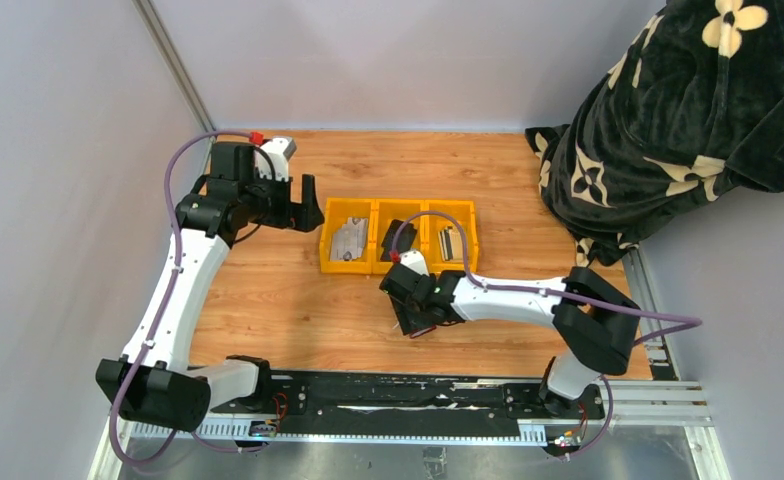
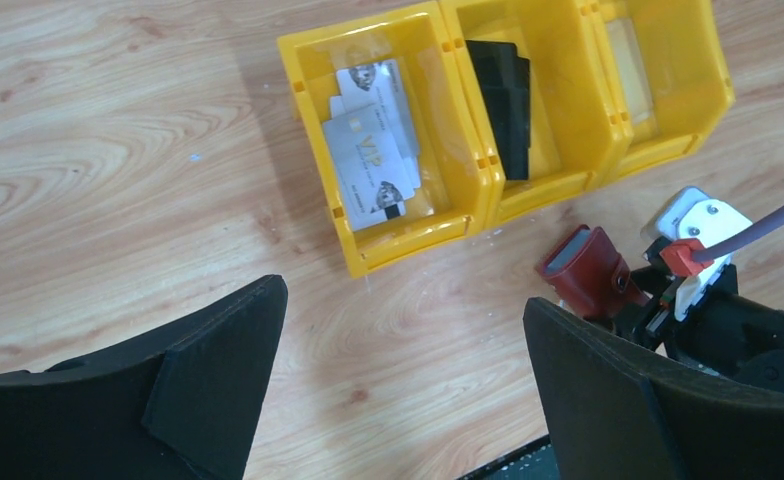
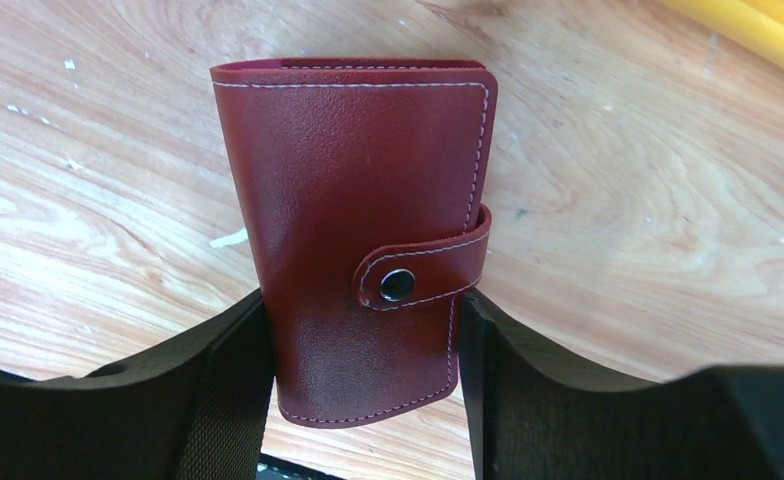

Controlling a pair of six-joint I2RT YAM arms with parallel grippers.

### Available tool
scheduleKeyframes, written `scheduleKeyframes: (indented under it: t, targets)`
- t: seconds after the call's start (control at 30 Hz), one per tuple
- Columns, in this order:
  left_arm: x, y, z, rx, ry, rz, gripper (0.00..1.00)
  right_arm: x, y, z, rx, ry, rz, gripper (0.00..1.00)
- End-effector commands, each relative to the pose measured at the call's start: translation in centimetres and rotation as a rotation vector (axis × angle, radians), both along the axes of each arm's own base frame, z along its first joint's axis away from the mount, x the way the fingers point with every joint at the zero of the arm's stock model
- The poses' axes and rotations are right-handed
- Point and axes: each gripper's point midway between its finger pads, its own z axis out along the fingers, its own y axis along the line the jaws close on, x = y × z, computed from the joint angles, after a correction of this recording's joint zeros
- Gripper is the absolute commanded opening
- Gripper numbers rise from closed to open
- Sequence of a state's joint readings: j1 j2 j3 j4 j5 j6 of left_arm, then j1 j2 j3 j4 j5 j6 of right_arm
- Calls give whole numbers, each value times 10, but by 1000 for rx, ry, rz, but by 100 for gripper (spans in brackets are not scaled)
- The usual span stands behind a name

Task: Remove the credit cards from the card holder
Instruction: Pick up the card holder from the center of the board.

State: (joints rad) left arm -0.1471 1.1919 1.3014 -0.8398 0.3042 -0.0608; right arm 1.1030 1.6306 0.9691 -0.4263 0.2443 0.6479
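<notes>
The maroon card holder (image 3: 363,200) is folded shut, its snap tab (image 3: 398,285) fastened. My right gripper (image 3: 363,370) is shut on its lower end, one finger on each side, just in front of the yellow tray. The card holder also shows in the left wrist view (image 2: 583,265). Silvery-grey cards (image 2: 373,150) lie in the tray's left compartment, a black card (image 2: 503,100) in the middle one, and a pale tan card (image 2: 633,75) in the right one. My left gripper (image 2: 405,370) is open and empty, raised over the wood left of the tray.
The yellow three-compartment tray (image 1: 324,245) sits mid-table. A black flower-print blanket (image 1: 668,130) is heaped at the back right corner. Grey walls close off the left and back. A black rail (image 1: 398,395) runs along the near edge.
</notes>
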Motion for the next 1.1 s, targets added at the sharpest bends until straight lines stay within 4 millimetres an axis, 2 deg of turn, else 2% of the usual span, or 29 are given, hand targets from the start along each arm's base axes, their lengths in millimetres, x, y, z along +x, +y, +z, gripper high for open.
scheduleKeyframes:
  t: [0.0,0.2,0.27,0.5,0.67,0.87,1.07]
  targets:
    - [-20,-14,1,-74,27,-65,100,-1,-15,12,-5,-75,-13,60]
    - [-41,-22,-13,-122,71,-107,100,2,1,47,96,-141,7,61]
    - [-48,-29,-15,-162,95,-129,100,4,8,66,139,-175,19,61]
    - [-76,-66,-9,-304,162,-263,100,13,43,152,370,-303,71,63]
    - [-87,-82,-1,-393,198,-315,100,14,65,196,509,-358,114,63]
    - [-91,-94,28,-506,173,-334,100,12,82,223,590,-386,157,63]
    - [-93,-101,38,-543,167,-356,96,10,96,240,638,-402,192,63]
